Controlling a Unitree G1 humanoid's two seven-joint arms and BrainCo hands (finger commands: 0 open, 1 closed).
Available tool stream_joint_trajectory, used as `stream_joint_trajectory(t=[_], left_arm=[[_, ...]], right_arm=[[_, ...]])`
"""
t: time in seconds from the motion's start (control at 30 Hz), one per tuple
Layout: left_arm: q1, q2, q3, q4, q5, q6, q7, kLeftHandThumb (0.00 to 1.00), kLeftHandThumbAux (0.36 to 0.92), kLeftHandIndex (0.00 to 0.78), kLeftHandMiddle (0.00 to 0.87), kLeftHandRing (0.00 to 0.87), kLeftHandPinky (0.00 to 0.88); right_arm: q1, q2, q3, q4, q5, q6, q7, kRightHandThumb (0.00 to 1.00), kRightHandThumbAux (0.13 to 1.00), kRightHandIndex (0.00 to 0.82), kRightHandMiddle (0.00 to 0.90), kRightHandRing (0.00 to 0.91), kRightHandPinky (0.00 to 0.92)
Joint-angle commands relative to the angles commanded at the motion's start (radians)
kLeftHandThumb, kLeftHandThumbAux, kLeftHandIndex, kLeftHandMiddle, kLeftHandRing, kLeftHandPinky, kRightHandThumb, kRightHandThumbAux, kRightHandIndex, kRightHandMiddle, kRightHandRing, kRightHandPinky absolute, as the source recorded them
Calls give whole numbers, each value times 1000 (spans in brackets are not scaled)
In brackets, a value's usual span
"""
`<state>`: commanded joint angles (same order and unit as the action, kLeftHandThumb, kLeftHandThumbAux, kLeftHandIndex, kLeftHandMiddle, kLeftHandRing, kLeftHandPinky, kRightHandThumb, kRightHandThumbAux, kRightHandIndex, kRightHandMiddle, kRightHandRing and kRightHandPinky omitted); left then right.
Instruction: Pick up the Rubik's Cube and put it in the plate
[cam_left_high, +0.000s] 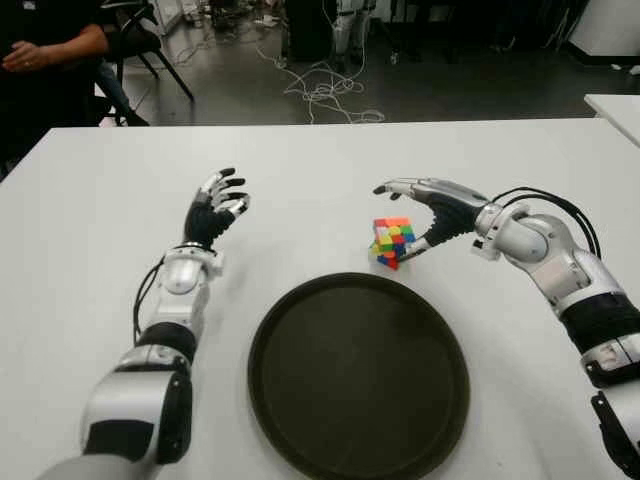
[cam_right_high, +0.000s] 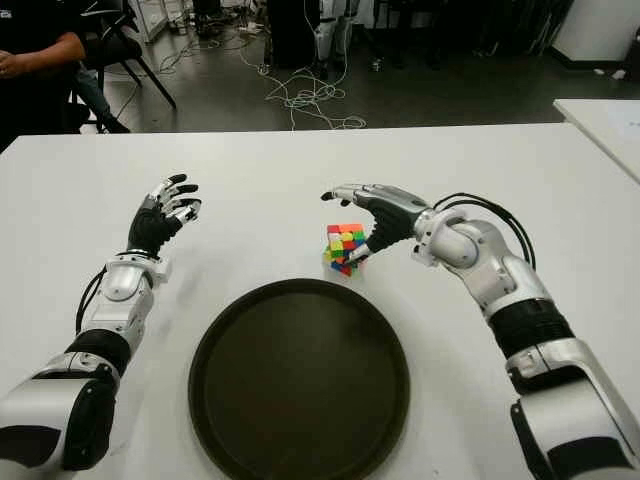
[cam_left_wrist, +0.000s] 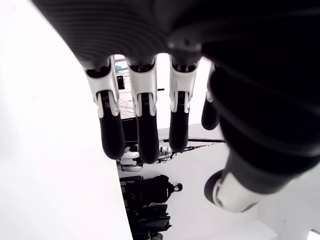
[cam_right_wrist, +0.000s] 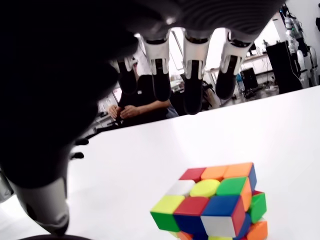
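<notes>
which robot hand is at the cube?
The right robot hand: its fingers arch over the Rubik's Cube, thumb beside it, not yet closed. The left robot hand shows open, apart from it, on the other side of the white table.

white table (cam_left_high: 90, 220) — seated person (cam_left_high: 40, 50), floor cables (cam_left_high: 320, 90)

Silver arms, black ribbed palms, black-tipped fingers (cam_left_high: 232, 183), black forearm cables

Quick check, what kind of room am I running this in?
Probably a robotics lab or workshop: loose cables lie across the dark floor behind the white table, a person sits beside it, and equipment stands at the back.
</notes>
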<state>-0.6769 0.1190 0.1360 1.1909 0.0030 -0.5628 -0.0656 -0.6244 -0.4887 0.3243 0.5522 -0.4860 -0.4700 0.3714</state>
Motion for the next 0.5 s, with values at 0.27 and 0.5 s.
stream_joint_trajectory(t=[0.27, 0.5], left_arm=[[2, 0, 3, -1, -4, -6, -5, 98, 768, 188, 264, 285, 354], [2, 0, 2, -3, -4, -5, -7, 89, 751, 188, 261, 286, 361]], right_arm=[[-5, 0, 2, 8, -9, 26, -4, 0, 726, 120, 149, 187, 205], [-43, 7, 10, 96, -29, 17, -32, 0, 749, 128, 141, 175, 195]])
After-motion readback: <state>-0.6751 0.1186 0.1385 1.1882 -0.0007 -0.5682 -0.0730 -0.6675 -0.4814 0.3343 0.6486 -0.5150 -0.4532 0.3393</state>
